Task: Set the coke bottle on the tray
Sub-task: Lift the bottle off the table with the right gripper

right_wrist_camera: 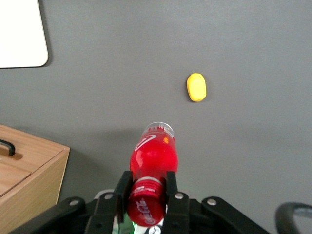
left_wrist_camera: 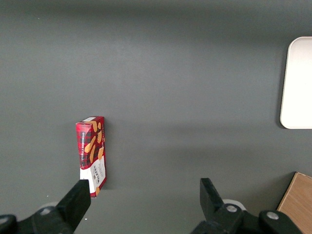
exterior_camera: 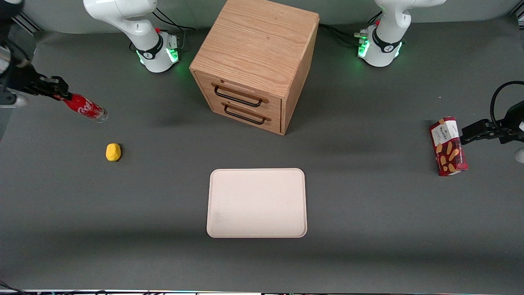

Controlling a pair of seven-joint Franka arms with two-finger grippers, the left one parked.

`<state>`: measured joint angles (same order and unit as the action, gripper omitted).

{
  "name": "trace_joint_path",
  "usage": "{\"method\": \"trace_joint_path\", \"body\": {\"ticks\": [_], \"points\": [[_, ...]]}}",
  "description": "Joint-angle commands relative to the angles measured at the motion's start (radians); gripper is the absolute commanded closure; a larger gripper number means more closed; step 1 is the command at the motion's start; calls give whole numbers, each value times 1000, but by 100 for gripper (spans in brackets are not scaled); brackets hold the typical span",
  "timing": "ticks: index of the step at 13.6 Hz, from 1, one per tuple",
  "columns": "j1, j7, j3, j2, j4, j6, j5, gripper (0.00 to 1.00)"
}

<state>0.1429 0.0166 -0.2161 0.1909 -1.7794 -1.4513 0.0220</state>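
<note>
My right gripper (exterior_camera: pixel 57 93) is at the working arm's end of the table, lifted above the surface, shut on the red cap end of the coke bottle (exterior_camera: pixel 86 108). The bottle hangs tilted, its clear base pointing down and toward the table's middle. In the right wrist view the two black fingers (right_wrist_camera: pixel 171 184) clamp the bottle's neck just below the cap, at the gripper (right_wrist_camera: pixel 146 187), and the coke bottle (right_wrist_camera: pixel 153 156) points away from the camera. The cream-white tray (exterior_camera: pixel 257 203) lies flat in the middle of the table, nearer to the front camera than the wooden cabinet; its corner shows in the right wrist view (right_wrist_camera: pixel 22 34).
A small yellow object (exterior_camera: pixel 113 152) lies on the table below the bottle, also seen in the right wrist view (right_wrist_camera: pixel 196 87). A wooden two-drawer cabinet (exterior_camera: pixel 254 61) stands at the table's middle. A red snack box (exterior_camera: pixel 448 146) lies toward the parked arm's end.
</note>
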Motion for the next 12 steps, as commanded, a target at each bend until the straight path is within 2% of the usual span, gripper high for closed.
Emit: {"method": "trace_joint_path", "body": {"ticks": [1, 4, 7, 9, 12], "points": [[6, 42, -9, -145, 243, 124, -16, 100], [6, 39, 0, -227, 323, 128, -20, 100], [43, 25, 1, -402, 526, 127, -80, 100], [90, 11, 4, -497, 624, 127, -83, 100], [130, -117, 52, -628, 774, 117, -88, 100]]}}
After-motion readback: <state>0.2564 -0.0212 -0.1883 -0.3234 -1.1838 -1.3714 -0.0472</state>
